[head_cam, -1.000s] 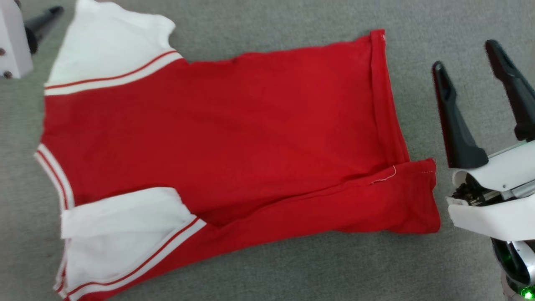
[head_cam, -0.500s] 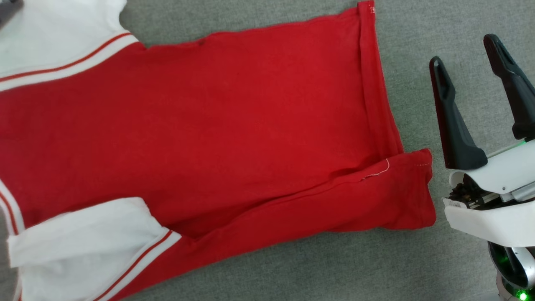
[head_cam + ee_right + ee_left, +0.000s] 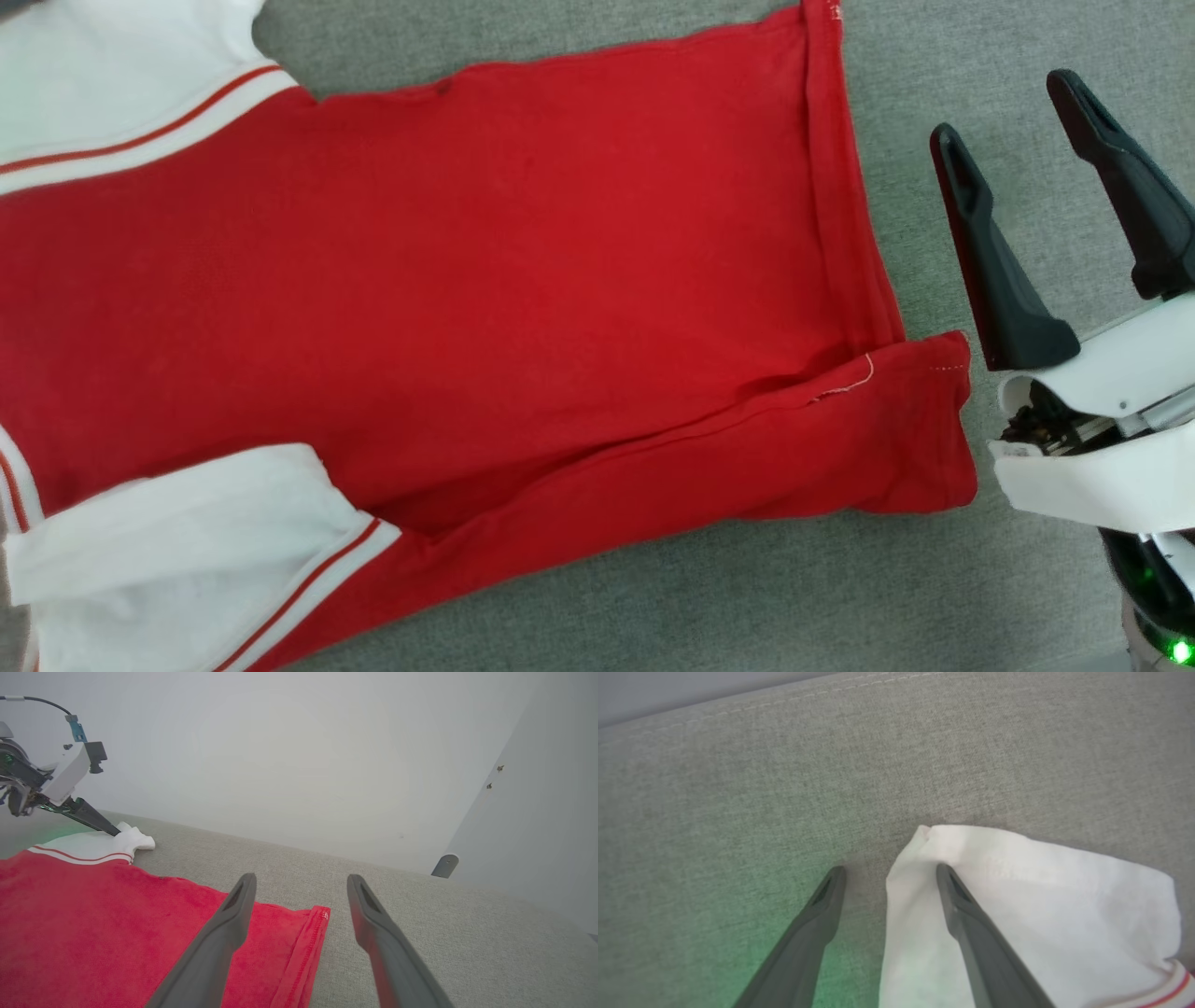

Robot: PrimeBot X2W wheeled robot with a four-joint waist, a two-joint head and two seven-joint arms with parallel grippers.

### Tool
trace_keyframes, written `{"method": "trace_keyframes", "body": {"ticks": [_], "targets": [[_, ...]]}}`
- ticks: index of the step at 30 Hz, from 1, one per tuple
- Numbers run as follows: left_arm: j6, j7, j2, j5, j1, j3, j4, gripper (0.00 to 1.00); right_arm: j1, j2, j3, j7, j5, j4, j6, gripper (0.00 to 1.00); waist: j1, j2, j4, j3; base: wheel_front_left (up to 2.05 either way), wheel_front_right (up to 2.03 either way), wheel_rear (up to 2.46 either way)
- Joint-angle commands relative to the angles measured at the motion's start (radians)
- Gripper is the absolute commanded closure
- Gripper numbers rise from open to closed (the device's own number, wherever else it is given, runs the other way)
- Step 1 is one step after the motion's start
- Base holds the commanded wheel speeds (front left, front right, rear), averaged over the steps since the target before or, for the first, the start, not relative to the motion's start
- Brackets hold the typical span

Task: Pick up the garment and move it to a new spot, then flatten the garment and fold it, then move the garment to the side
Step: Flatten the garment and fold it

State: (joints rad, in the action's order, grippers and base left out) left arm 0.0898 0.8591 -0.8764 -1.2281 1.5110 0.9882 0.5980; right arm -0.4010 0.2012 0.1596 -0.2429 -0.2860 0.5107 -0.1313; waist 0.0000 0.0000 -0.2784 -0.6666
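The garment (image 3: 523,261) lies spread on the grey surface with its plain red side up. Its white sleeves with red-striped trim are at the left, and its near long edge is folded over. My right gripper (image 3: 1001,105) hovers open just right of the hem, holding nothing; from its own wrist camera the right gripper (image 3: 301,877) points toward the hem's far corner. My left gripper (image 3: 891,869) is open at the tip of the far white sleeve (image 3: 1041,905), one finger over the cloth and one over bare surface. The left gripper (image 3: 110,830) appears there too.
The grey upholstered surface (image 3: 934,597) has bare room to the right of and in front of the garment. A stitched seam (image 3: 878,681) marks its far edge. A pale wall (image 3: 299,756) rises behind, with a small grey fitting (image 3: 444,864) at its foot.
The head camera shows the garment larger, so its sleeve end runs off the left of the picture. My right gripper has edged slightly left toward the hem. The garment itself has not moved.
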Motion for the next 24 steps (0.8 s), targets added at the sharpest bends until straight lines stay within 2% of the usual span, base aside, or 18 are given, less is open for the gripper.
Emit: {"method": "trace_keyframes", "body": {"ticks": [1, 2, 3, 9, 16, 24], "targets": [[-0.001, 0.05, 0.072, -0.026, -0.081, 0.048, -0.001, 0.04, -0.014, 0.002, -0.006, -0.013, -0.01, 0.009, 0.001, 0.0, 0.0, 0.0, 0.001, -0.001, 0.0, 0.0, 0.0], [0.007, 0.061, 0.087, -0.039, -0.083, 0.047, 0.002, 0.59, -0.018, 0.0, -0.008, -0.03, -0.02, 0.008, 0.001, 0.0, 0.0, 0.0, 0.002, -0.002, 0.0, 0.0, 0.0], [0.021, 0.086, 0.103, -0.06, -0.088, 0.044, 0.008, 1.0, -0.026, 0.01, -0.007, -0.044, -0.019, 0.01, 0.001, 0.0, 0.0, 0.0, 0.003, -0.003, 0.0, 0.0, 0.0], [0.005, 0.062, 0.119, -0.029, -0.046, 0.046, 0.019, 1.0, -0.086, 0.027, -0.022, -0.184, -0.071, -0.027, 0.001, 0.0, 0.0, 0.0, 0.002, -0.011, 0.0, 0.0, 0.0], [-0.016, 0.039, 0.129, -0.009, -0.012, 0.043, 0.052, 1.0, -0.231, 0.038, -0.019, -0.468, -0.209, -0.148, 0.001, 0.0, 0.0, 0.0, 0.014, -0.011, 0.0, 0.0, 0.0], [-0.032, 0.014, 0.155, -0.004, 0.017, 0.033, 0.079, 1.0, -0.439, 0.036, -0.007, -0.679, -0.248, -0.386, 0.001, 0.0, 0.0, 0.0, 0.049, -0.022, 0.0, 0.0, 0.0]]}}
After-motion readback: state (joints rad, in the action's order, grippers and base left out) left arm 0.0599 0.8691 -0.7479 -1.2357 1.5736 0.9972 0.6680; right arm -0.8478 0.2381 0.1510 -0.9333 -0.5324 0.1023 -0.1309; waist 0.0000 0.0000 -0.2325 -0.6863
